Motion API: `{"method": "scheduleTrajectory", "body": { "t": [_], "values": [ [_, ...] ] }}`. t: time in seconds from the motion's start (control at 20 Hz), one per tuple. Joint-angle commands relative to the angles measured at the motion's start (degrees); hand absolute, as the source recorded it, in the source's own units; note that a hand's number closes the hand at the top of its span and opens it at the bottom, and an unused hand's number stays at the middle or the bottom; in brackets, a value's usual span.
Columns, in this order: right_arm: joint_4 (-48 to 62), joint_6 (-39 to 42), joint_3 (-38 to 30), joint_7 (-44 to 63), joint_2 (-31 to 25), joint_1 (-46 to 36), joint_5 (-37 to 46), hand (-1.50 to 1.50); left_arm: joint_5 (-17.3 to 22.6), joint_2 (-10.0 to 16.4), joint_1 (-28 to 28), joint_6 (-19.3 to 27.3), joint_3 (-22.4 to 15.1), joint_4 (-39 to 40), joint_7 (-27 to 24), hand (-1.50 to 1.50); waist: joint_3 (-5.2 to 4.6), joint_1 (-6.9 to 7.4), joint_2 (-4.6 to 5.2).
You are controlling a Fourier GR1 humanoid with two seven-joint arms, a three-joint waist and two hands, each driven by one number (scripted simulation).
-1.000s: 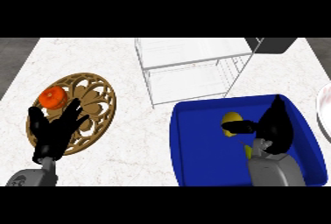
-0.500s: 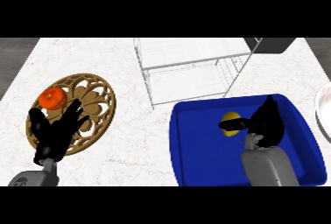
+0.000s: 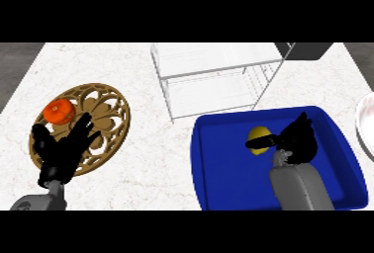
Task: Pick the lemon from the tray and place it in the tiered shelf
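Hovering over the blue tray [image 3: 232, 190], the right hand [image 3: 298, 142] is open, thumb touching the lemon [image 3: 257, 132], while the left hand [image 3: 61, 154] rests open at near left.

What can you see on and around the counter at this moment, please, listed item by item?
counter: 1, white marbled, under everything
tiered shelf: 1, silver wire, top centre
tray: 1, blue, lower right
lemon: 1, yellow, in the tray by the right thumb
openwork plate: 1, brown, left
orange: 1, orange, on that plate's upper left
white plate: 1, white, cut off at right edge
box: 1, dark grey, top right
left hand: 1, black, open, over the openwork plate
right hand: 1, black, open, over the tray
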Motion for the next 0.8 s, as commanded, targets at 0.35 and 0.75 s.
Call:
{"method": "scheduleTrajectory", "body": {
  "t": [0.35, 0.75],
  "values": [
    [6.8, -7.3, -0.5, 10.1, 0.0, -4.1, 1.0, -1.5, -1.6, -1.0, -1.2, 1.1, -0.6, 1.5, 3.5, 0.0, -0.34, -0.16, 0.41],
    [13.8, -0.6, 1.1, -0.3, 0.0, -3.8, -9.0, 1.5, -1.0, -0.5, 1.4, -1.6, 0.1, 0.4, 1.8, 0.0, -0.31, 0.2, 0.35]
  ]
}}
